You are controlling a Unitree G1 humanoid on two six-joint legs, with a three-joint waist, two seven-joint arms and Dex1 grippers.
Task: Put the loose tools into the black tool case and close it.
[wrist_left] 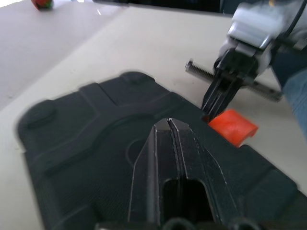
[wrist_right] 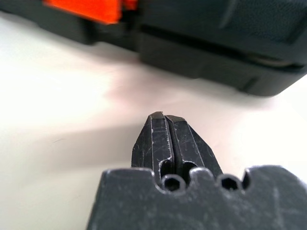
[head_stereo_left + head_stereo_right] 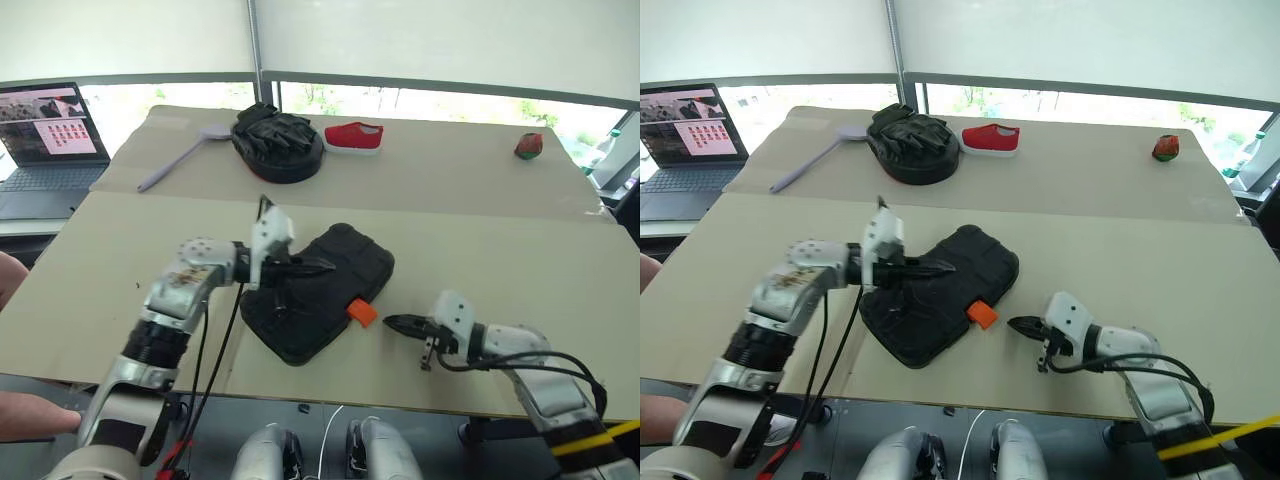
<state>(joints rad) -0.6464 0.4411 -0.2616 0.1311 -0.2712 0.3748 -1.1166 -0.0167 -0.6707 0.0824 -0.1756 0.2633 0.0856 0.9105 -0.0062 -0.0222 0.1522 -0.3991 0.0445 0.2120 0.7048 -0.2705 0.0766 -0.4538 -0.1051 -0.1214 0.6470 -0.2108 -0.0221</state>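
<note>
Case (image 3: 325, 285) closed, lying diagonally, long axis near-left to far-right, latch (image 3: 362, 312) facing right gripper (image 3: 392, 322); left gripper (image 3: 322, 266) above lid; both pinched, empty.

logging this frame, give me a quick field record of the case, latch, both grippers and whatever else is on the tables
case: black tool case, lid down, near table
latch: orange latch, sticking out on the case's right edge
left gripper: left gripper, shut, empty, over the lid
right gripper: right gripper, shut, empty, beside the latch
far table: glove pile, red shoe, lilac spoon
</note>
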